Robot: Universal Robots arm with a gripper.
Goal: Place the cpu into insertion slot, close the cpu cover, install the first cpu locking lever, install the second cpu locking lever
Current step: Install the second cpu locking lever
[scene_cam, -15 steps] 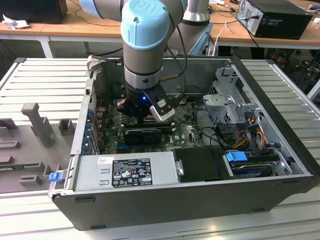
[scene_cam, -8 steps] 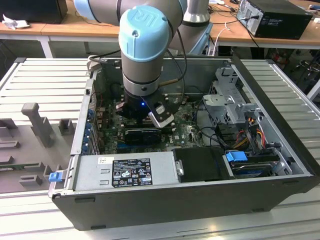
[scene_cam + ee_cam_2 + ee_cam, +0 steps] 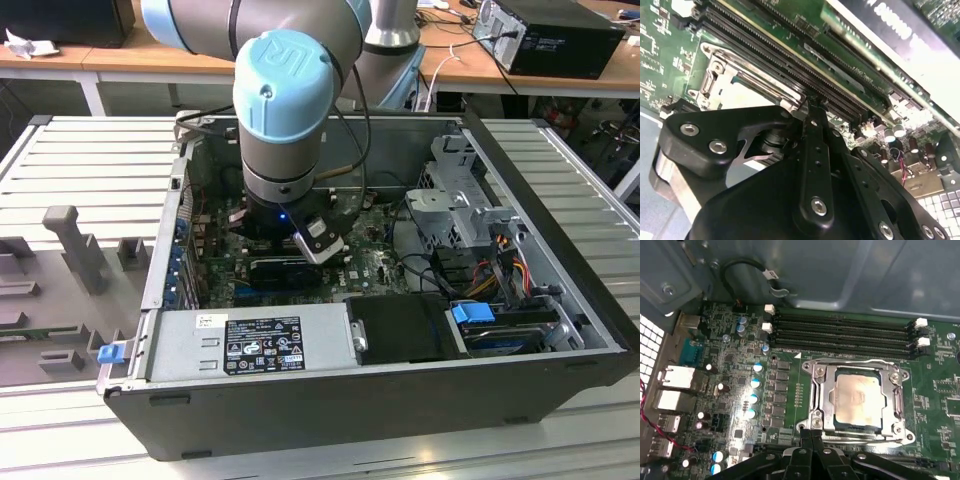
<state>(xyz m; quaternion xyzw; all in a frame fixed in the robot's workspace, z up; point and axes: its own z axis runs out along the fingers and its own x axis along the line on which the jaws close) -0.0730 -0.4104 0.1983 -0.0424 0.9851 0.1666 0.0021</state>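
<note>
Wooden desks are seen at the far side of the room, and nearer a grey ribbed work surface (image 3: 90, 150) carries an open computer case (image 3: 330, 400) lying on its side. Inside the case a green circuit board (image 3: 940, 375) is mounted on the floor, a grey power supply (image 3: 250, 345) is placed along the near wall, and a metal drive cage (image 3: 460, 195) with coloured cables is fitted at the exterior view's right.

The arm (image 3: 285, 90) is lowered into the case, and its gripper (image 3: 811, 432) is held low over the board, just beside the near edge of the insertion slot (image 3: 807, 390). In both wrist views its two fingers (image 3: 815, 150) are pressed together into one thin black blade, with nothing between them.

The cpu (image 3: 857, 397) is seated flat inside the insertion slot, its pale metal top visible through the square window. The cpu cover (image 3: 822, 372) is laid down over it as a silver frame. A thin metal lever (image 3: 855, 361) is seen along the far edge of the frame, near the four long black memory slots (image 3: 840, 330).
</note>
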